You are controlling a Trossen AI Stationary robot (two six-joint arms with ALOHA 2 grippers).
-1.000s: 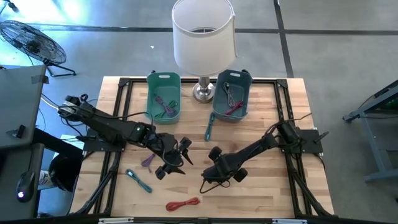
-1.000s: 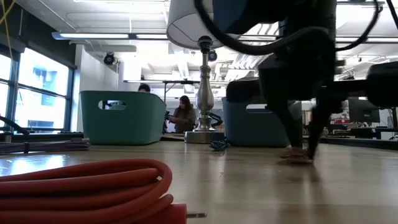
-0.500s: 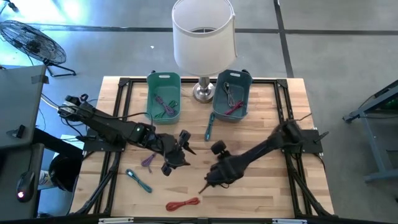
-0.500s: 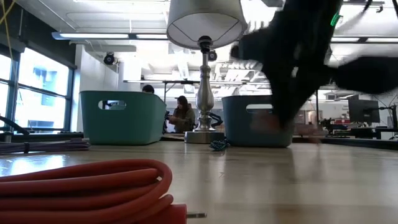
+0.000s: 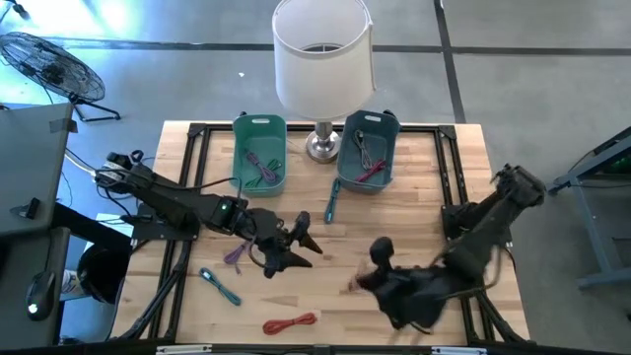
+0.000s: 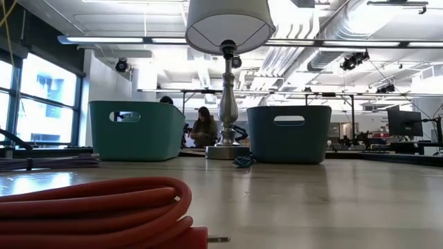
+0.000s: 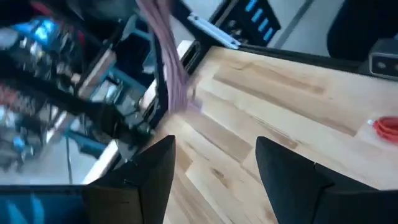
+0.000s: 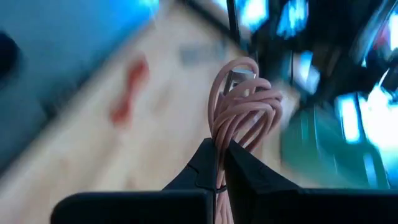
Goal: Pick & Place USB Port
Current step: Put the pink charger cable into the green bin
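We see the right gripper [image 8: 222, 163] with its jaws closed on a coil of pink cable [image 8: 244, 106], the loops standing up from the fingertips with a metal plug showing at the top. From above, that gripper [image 5: 363, 284] sits over the bench [image 5: 434, 187] well in front of the lamp [image 5: 322, 59], toward the near edge, and the picture there is too blurred for us to make out the cable itself.

The left gripper [image 5: 296, 248] hangs over the middle of the bench, in front of the lamp and a little to its left. Its wrist camera shows its two fingers [image 7: 146, 171] spread apart with only bare wood between them, so its jaws are open and hold nothing. A purple cable [image 5: 235, 254] lies on the bench just beside it, farther from the lamp's centre line.

A green bin [image 5: 260, 153] stands just left of the lamp base and a blue bin [image 5: 368, 150] just right of it, each with cables inside. A blue cable [image 5: 220, 286] lies well in front of the green bin, and a red cable [image 5: 289, 322] lies near the front edge, almost straight ahead of the lamp. A short teal cable [image 5: 331, 201] lies just in front of the lamp base.
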